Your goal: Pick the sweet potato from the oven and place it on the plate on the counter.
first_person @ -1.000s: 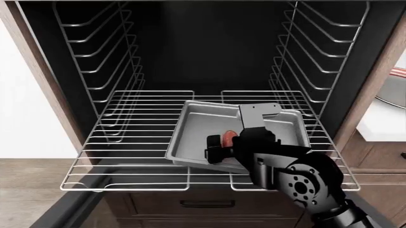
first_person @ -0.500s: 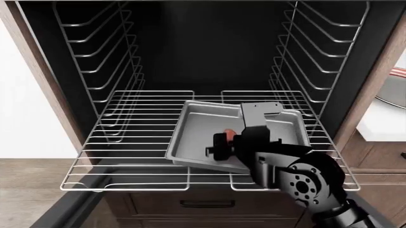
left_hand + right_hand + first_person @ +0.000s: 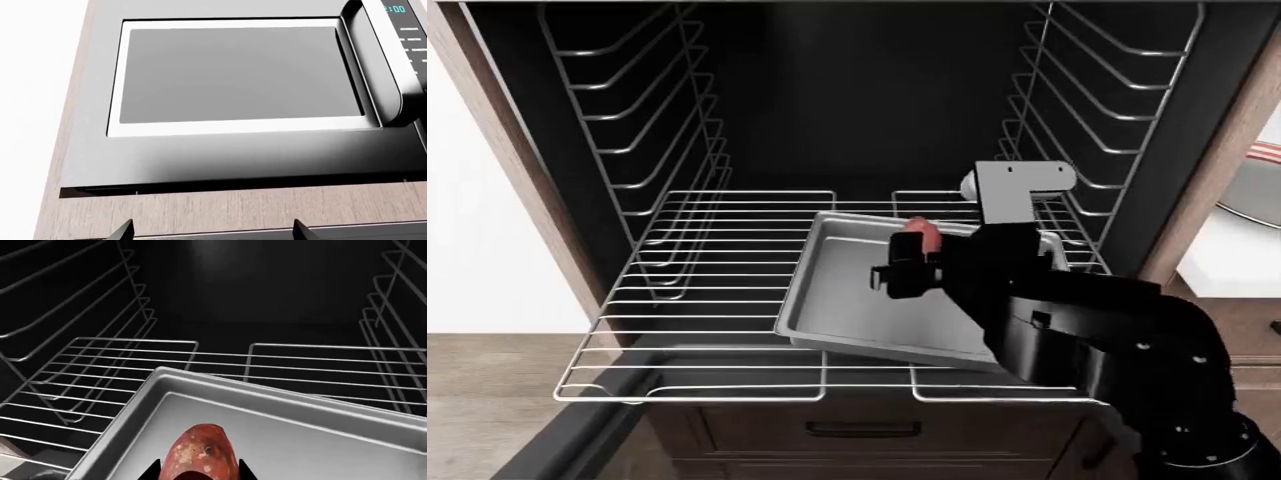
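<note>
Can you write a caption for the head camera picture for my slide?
Right gripper lifts the sweet potato above the baking tray inside the oven.

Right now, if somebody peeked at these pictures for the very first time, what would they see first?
Probably the black right gripper reaching into the dark oven, pinching a little reddish sweet potato above the shiny grey tray on the wire rack. Next, the rows of wire rails climbing both oven walls. The left wrist view shows something else: a microwave set in wood.
</note>
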